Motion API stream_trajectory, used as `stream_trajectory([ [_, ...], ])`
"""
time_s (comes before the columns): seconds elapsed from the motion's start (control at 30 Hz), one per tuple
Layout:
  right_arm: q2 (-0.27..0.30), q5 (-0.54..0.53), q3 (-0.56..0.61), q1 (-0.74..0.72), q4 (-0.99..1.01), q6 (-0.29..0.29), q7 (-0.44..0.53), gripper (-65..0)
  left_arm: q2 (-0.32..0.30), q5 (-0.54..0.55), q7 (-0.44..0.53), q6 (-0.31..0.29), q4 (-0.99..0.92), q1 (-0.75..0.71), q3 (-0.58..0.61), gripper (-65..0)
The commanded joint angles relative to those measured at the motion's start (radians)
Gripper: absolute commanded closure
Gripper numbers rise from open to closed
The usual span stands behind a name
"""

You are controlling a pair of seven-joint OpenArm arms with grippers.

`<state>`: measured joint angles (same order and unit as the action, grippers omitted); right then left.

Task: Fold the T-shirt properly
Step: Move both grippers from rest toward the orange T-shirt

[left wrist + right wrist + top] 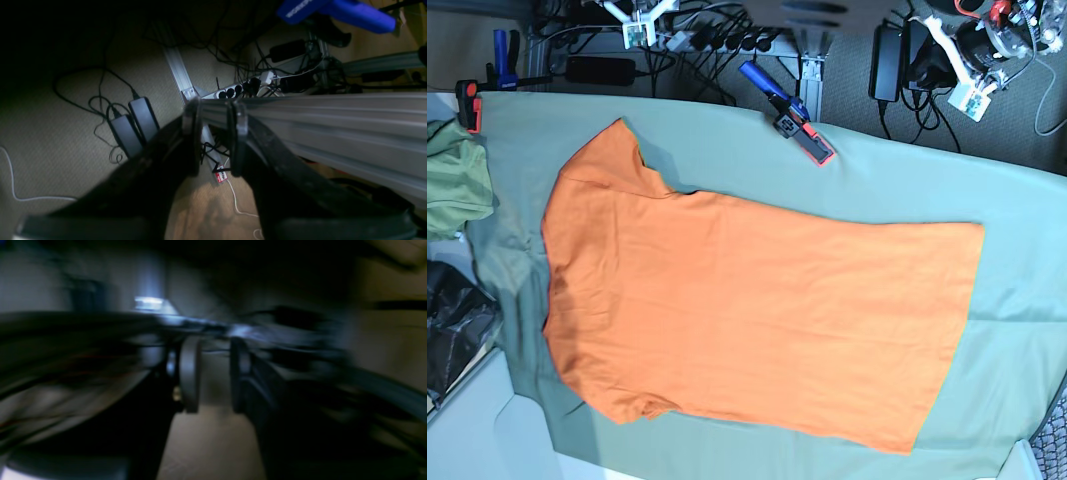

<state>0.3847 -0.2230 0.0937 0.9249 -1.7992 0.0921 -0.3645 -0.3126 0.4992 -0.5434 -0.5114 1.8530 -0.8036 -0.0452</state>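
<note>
**Waiting flat: the T-shirt is laid out, no fold made yet**

Lying spread across the desk point(1027, 210) in the base view, the orange T-shirt point(757, 320) sits on the pale green cloth with its collar and sleeves toward that view's left and its hem toward the right. Both sleeves stick out to the sides, the body lies in one layer with only slight wrinkles, and no edge is turned over on itself. By that showing, the folding has not begun: sleeves, sides and the lengthwise fold all appear to be left.

Neither arm reaches over the shirt in the base view; only parts of the rig show along the top edge, among cables and power bricks. A blue and red clamp point(789, 115) lies on the cloth beyond the shirt, and an olive green garment point(452, 180) is bunched at the desk's left edge.

The wrist views give what the base view lacks. The left claw point(215, 140) hangs over the carpeted floor point(50, 160), next to an aluminium frame rail point(333, 113), with a power strip point(233, 90) and two black adapters point(133, 126) below it. Its jaws stand slightly apart with nothing between them. The right claw point(215, 376) shows in a dark, blurred picture; its jaws also stand apart and empty, and the surroundings cannot be made out. Neither wrist view shows the shirt at all.
</note>
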Motion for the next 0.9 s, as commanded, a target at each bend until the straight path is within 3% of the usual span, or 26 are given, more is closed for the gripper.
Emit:
stream_trajectory([
  [0.0,0.009,-0.05,-0.003,0.021,-0.035,-0.106,-0.027,-14.7,-0.006,0.013,0.0,-0.035,0.025,-0.011,-0.002,-16.6],
  [0.13,0.009,-0.297,-0.023,0.055,-0.103,-0.319,-0.213,-14.7,-0.006,0.015,-0.026,-0.085,0.053,-0.014,-0.002,-16.6],
  [0.23,0.021,-0.455,-0.063,0.079,-0.117,-0.418,-0.33,-14.7,-0.006,0.021,-0.026,-0.093,0.071,-0.014,-0.002,-16.6],
  [0.4,0.084,-0.407,-0.102,0.113,-0.116,-0.421,-0.339,-14.7,-0.006,0.02,-0.022,-0.092,0.092,-0.014,-0.002,-16.6],
  [0.7,0.085,-0.208,-0.16,0.128,-0.12,-0.418,-0.315,-14.7,-0.006,0.02,-0.014,-0.092,0.092,-0.013,-0.002,-16.6],
  [0.87,0.083,-0.195,-0.21,0.129,-0.217,-0.418,-0.34,-15.0,-0.006,0.021,-0.016,-0.092,0.099,-0.013,-0.008,-16.6],
])
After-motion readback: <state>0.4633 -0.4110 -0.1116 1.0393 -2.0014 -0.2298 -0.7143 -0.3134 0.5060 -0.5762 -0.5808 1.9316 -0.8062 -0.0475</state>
